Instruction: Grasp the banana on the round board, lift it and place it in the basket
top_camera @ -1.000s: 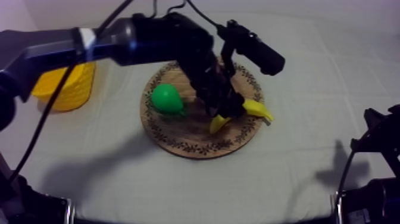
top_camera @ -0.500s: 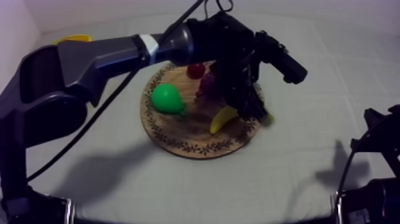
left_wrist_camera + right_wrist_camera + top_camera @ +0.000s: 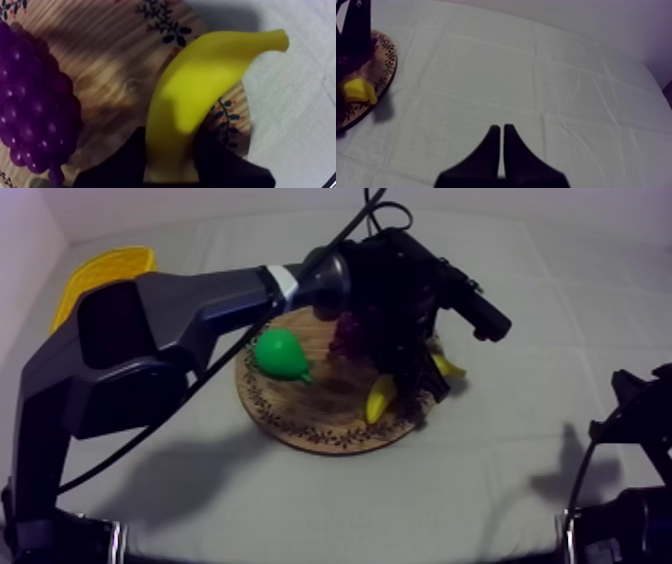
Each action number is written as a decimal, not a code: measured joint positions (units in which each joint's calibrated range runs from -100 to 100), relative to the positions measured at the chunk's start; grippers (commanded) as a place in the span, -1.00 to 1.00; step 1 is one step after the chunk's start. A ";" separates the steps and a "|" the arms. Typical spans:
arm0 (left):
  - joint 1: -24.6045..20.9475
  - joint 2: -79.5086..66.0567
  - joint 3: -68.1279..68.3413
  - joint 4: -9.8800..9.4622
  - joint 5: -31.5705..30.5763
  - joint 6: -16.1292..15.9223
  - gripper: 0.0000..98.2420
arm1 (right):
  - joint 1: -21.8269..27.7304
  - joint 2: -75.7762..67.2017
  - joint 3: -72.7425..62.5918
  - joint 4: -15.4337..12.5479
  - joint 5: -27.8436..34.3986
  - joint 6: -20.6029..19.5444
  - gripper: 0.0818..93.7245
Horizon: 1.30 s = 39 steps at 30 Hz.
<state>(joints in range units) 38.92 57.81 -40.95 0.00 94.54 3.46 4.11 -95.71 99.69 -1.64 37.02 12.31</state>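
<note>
A yellow banana (image 3: 381,397) lies across the right part of the round wooden board (image 3: 305,416), its far tip (image 3: 448,369) past the rim. My left gripper (image 3: 405,380) comes down on it from above. In the left wrist view the black fingers (image 3: 127,161) sit against both sides of the banana (image 3: 200,95), so my left gripper (image 3: 170,167) is shut on it. Whether the banana is off the board (image 3: 115,60) I cannot tell. My right gripper (image 3: 501,131) is shut on nothing and rests low at the right (image 3: 630,420). The yellow basket (image 3: 100,272) stands at the far left.
A green pear (image 3: 280,354) lies on the board's left half. Purple grapes (image 3: 346,338) sit beside the banana, close to the left fingers (image 3: 30,110). From the right wrist view the board's rim (image 3: 386,62) and a banana end (image 3: 356,91) lie across open cloth.
The left arm has swung lower across the left of the table. The banana's near end has turned between the fingers. The small red fruit seen half a second ago is now behind the arm.
</note>
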 measured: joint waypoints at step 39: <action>-17.35 -38.24 26.12 -10.03 4.42 2.31 -0.48 | 0.00 0.00 0.00 0.00 0.00 0.00 -0.99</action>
<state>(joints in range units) 21.57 19.57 -14.83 -10.03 98.96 5.77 4.11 -95.71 99.69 -1.64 37.02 12.31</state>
